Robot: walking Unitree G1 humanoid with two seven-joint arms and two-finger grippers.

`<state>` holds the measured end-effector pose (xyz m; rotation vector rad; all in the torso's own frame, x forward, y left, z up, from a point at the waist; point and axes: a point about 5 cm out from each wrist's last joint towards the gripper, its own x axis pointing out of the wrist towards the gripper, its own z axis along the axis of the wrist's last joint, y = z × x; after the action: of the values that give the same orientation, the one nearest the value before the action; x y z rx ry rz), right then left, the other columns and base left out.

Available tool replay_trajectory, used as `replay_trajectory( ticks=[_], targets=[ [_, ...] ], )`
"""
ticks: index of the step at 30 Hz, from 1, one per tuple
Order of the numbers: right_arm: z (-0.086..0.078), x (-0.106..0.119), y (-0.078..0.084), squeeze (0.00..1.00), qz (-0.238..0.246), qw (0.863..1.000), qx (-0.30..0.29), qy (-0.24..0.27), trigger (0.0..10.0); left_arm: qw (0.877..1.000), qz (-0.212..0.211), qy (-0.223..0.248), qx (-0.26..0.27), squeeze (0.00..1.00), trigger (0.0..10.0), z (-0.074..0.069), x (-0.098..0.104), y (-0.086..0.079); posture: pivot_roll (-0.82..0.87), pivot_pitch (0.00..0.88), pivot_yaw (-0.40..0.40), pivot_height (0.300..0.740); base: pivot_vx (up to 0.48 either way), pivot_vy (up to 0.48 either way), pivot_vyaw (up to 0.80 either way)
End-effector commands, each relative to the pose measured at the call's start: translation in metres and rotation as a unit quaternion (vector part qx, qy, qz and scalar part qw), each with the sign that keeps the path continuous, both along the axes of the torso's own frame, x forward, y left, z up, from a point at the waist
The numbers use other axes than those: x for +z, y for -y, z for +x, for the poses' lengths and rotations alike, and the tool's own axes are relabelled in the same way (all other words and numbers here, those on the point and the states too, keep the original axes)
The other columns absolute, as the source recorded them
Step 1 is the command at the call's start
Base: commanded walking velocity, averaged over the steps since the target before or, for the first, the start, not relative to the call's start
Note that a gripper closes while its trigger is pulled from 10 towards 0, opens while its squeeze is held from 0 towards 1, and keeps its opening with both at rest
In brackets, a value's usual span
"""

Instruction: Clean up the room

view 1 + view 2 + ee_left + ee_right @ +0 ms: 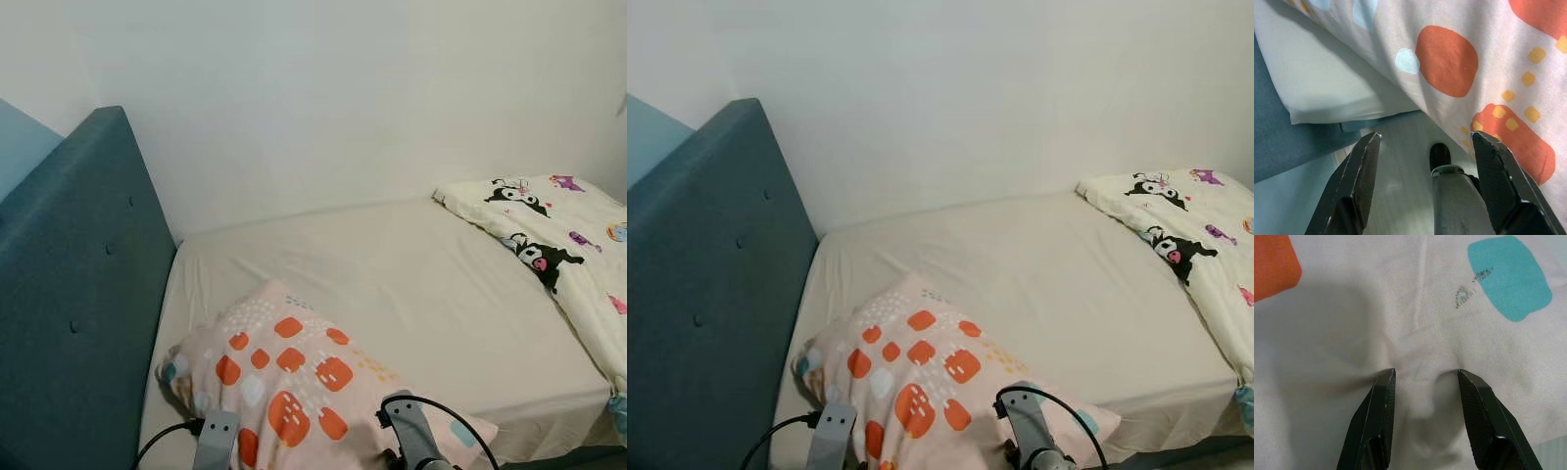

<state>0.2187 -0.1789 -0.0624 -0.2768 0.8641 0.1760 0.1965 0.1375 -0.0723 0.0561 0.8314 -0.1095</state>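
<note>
Pink pillow (294, 382) with orange spots lies at the bed's (421, 294) near edge beside the teal headboard (78, 294). Right end effector (1425, 382) presses spread fingers into its fabric; left end effector (1425, 147) hangs released beside it.

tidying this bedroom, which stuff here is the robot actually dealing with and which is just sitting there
In hand:
- pillow, spotted, at the bed's near edge
- right gripper, fingers pressing into the pillow's fabric
- left gripper, open beside the pillow's edge

Just there:
- cartoon-print duvet, bunched at the right
- mattress sheet
- teal headboard
</note>
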Motion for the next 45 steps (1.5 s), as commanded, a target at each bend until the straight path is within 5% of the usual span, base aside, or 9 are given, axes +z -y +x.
replay_trajectory(
  ticks=[1,45],
  targets=[
    [0.001,0.0,-0.001,0.0,-0.003,1.0,0.009,0.0,10.0,1.0,0.005,-0.003,0.004,0.0,10.0,-0.003,-0.002,-0.003,-0.12,0.0,0.0,0.74,0.0,0.0,0.0],
    [0.013,0.008,0.003,0.0,-0.008,1.0,0.018,0.011,10.0,1.0,0.0,0.011,0.025,0.0,10.0,0.006,0.003,-0.004,-0.13,0.0,-0.01,0.74,0.0,0.0,0.0]
  ],
)
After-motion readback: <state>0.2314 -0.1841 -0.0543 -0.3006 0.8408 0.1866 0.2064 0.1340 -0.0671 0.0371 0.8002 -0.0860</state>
